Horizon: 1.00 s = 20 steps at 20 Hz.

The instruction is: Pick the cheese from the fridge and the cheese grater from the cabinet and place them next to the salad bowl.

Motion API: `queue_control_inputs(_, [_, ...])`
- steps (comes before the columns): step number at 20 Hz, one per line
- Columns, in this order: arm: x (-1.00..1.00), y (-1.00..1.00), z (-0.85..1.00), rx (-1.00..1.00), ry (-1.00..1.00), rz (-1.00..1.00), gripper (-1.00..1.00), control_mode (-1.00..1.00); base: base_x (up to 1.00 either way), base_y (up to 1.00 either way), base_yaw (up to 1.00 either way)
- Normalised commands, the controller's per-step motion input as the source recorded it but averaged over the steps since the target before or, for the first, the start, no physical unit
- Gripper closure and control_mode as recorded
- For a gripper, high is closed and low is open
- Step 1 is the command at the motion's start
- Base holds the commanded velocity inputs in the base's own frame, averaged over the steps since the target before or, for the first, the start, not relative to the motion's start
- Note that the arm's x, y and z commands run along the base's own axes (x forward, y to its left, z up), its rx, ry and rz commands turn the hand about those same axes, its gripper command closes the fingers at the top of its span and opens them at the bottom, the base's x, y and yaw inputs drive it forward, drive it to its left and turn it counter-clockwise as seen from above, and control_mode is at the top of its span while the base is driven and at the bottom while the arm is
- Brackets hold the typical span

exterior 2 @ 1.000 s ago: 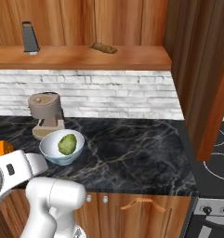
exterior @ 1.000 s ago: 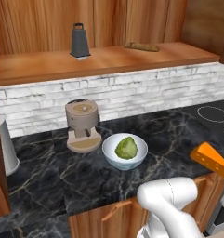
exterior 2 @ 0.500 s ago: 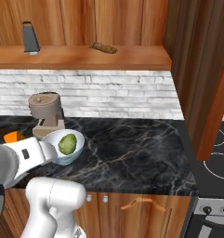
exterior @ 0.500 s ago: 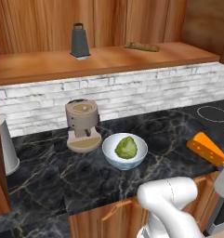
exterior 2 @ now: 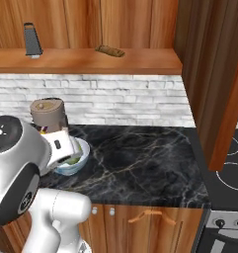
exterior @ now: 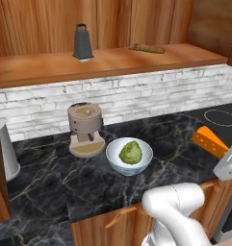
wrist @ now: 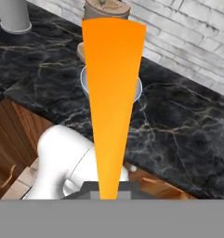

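Orange cheese is clamped in the claw, held above the black marble desk at the bowl's three o'clock. Best lowered gently onto bare desk beside the bowl, without touching its rim.

- salad bowl mostly hidden behind cheese in hand view;
- right base view: bowl half covered by arm;
- brown item on shelf too small to identify
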Motion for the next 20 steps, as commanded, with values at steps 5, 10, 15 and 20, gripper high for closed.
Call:
queue_control_inputs(5, [0.65,-0.27,-0.18,0.0,0.13,-0.01,1.0,-1.0,0.0,0.0,0.0])
queue_control_inputs(10, [0.55,-0.3,-0.37,0.0,0.05,0.0,1.0,-1.0,0.0,0.0,0.0])
queue_control_inputs(15, [0.55,0.0,-0.49,0.0,0.0,-0.01,1.0,-1.0,0.0,0.0,0.0])
queue_control_inputs(20, [0.48,-0.18,-0.37,0.0,0.01,0.0,1.0,-1.0,0.0,0.0,0.0])
